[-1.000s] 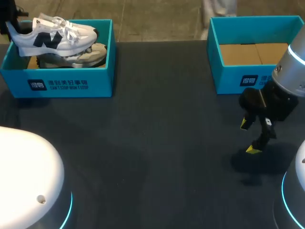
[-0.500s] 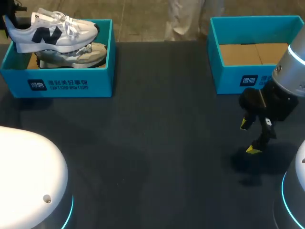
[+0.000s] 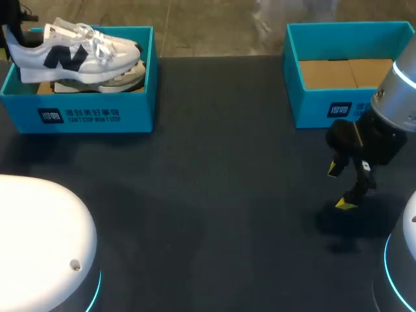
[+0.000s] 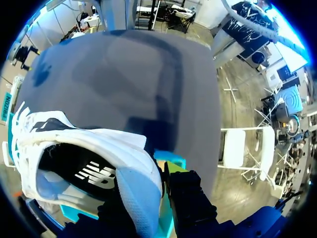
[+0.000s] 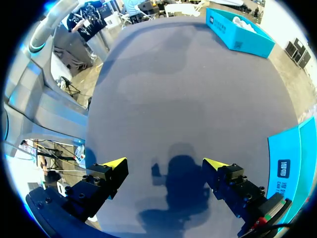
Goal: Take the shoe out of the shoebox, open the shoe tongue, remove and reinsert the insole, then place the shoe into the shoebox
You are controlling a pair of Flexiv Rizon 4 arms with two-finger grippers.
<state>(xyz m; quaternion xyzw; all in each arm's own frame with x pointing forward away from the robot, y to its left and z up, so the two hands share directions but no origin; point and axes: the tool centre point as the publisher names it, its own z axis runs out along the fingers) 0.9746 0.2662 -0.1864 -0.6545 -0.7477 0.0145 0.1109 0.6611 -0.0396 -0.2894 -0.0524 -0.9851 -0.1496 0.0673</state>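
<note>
Fingers of the left gripper (image 4: pixel 161 194) were clamped on the heel of the white shoe (image 3: pixel 71 52), holding it just above the left shoebox (image 3: pixel 91 114) at the upper left of the head view. A second shoe (image 3: pixel 125 77) lay inside that box. At the right, the right gripper (image 3: pixel 338 187) hovered over the table (image 3: pixel 214 195), fingers spread apart, near the right shoebox (image 3: pixel 312 107).

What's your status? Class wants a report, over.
Left gripper shut on shoe heel. Shoe held over left box, not yet out. Right gripper open over table, empty. Second shoe lies in box under it.
</note>
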